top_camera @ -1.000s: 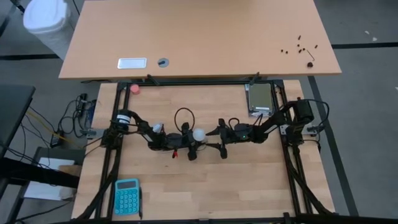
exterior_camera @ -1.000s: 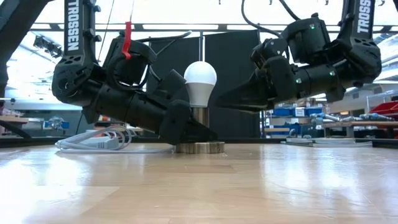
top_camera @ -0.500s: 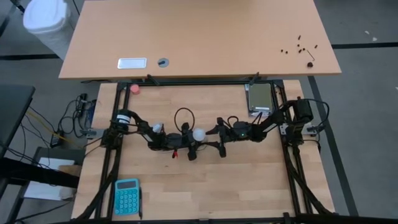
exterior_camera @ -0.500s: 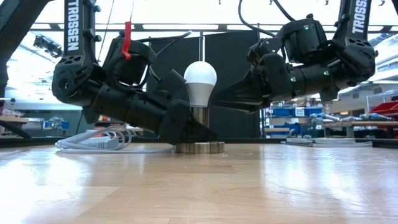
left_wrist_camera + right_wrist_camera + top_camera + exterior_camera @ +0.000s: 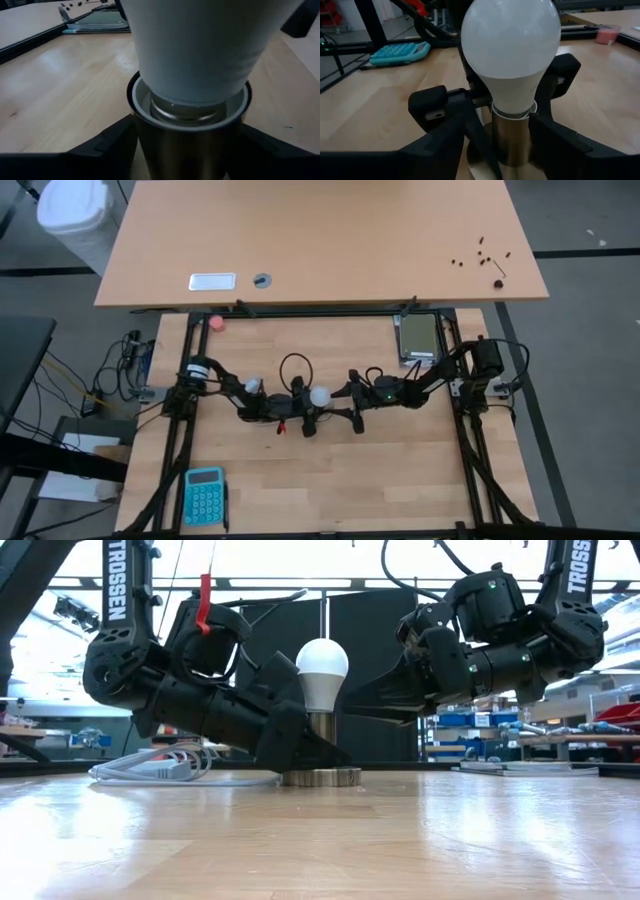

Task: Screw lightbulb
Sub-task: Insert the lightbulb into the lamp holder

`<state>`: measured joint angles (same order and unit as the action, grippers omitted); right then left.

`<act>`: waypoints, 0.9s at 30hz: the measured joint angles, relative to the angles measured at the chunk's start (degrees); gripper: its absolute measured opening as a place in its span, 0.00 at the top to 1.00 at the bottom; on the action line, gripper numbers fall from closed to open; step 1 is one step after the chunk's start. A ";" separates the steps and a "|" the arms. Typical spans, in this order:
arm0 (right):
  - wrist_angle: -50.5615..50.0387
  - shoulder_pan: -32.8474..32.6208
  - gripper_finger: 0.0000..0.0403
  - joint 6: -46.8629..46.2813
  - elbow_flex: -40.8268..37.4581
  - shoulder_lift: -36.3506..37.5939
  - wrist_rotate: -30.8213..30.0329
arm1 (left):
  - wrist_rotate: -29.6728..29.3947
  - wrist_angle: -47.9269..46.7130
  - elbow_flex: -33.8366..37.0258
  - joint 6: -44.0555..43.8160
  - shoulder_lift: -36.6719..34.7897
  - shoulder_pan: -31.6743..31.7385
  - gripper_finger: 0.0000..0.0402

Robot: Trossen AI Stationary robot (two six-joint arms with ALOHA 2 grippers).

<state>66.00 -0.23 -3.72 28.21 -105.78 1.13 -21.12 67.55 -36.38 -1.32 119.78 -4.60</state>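
lightbulb (image 5: 322, 672): upright in metal socket (image 5: 321, 750), mid-table (image 5: 400, 840) | left gripper (image 5: 300, 745): low, fingers flank socket stem, grip cannot tell | right gripper (image 5: 355, 705): beside bulb neck, fingers parted, not gripping | calculator (image 5: 204, 495): near table corner

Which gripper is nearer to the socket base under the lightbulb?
Left. The left gripper straddles the socket low, beneath the lightbulb. The right gripper sits higher, beside the bulb's neck.
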 joint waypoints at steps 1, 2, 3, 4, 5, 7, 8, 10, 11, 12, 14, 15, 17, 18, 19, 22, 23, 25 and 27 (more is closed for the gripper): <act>0.00 0.00 0.43 0.21 0.00 0.00 0.00 | -0.03 -0.06 0.02 0.74 -0.23 0.00 0.34; 0.00 0.00 0.43 0.29 0.00 0.00 0.00 | -0.20 -0.25 0.02 1.51 -0.40 -0.01 0.33; 0.03 0.00 0.43 0.30 0.00 0.00 0.00 | -0.22 -0.28 0.06 2.20 -0.64 -0.02 0.32; 0.03 0.00 0.42 0.32 0.00 0.00 0.00 | -0.24 -0.72 0.06 2.74 -0.92 -0.02 0.32; 0.02 0.00 0.42 0.34 0.00 0.00 0.00 | -0.25 -0.78 0.15 3.01 -1.08 -0.02 0.31; 0.04 0.00 0.42 0.34 0.00 0.00 0.02 | -0.26 -0.73 0.71 3.32 -1.52 -0.18 0.31; 0.02 0.00 0.42 0.34 0.00 0.00 0.02 | -0.36 -0.74 1.14 3.34 -1.85 -0.29 0.31; 0.04 0.00 0.42 0.40 0.00 0.00 0.02 | -0.88 -0.64 2.35 3.20 -2.74 -0.57 0.32; 0.04 0.00 0.42 0.42 0.00 0.00 0.02 | -1.60 -0.51 3.11 2.93 -3.29 -0.75 0.32; 0.03 0.00 0.42 0.46 0.00 0.00 0.02 | -2.12 -0.38 3.88 2.87 -4.00 -0.93 0.32; 0.09 0.00 0.42 0.55 0.00 0.00 0.02 | -3.11 0.12 5.25 2.54 -5.13 -1.26 0.32; 0.10 0.00 0.42 0.74 0.00 0.00 0.02 | -3.19 0.12 5.77 2.36 -5.75 -1.45 0.32; 0.09 0.00 0.42 0.89 -0.01 0.00 0.02 | -3.33 0.45 6.43 1.70 -6.05 -1.67 0.32; 0.07 0.04 0.42 0.89 -0.02 0.00 0.02 | -3.30 0.66 6.66 1.24 -6.04 -1.78 0.32; 0.04 0.04 0.42 0.91 -0.02 0.00 0.02 | -3.33 0.75 6.87 0.93 -6.03 -1.90 0.32; 0.00 0.04 0.42 0.91 -0.02 0.00 0.02 | -3.34 1.35 6.60 0.43 -6.03 -2.16 0.32; 0.00 0.04 0.42 0.89 -0.02 0.00 0.02 | -3.46 1.65 6.60 0.36 -6.03 -2.17 0.32; -0.02 0.04 0.42 0.87 -0.02 0.00 0.02 | -3.75 1.80 6.60 0.24 -6.03 -2.19 0.32; -0.02 0.04 0.42 0.86 -0.02 0.00 0.02 | -3.82 1.66 6.60 0.20 -6.03 -2.16 0.32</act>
<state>65.98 -0.19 -2.85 28.18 -105.78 1.15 -24.95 69.22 -29.78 -1.12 113.75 -6.76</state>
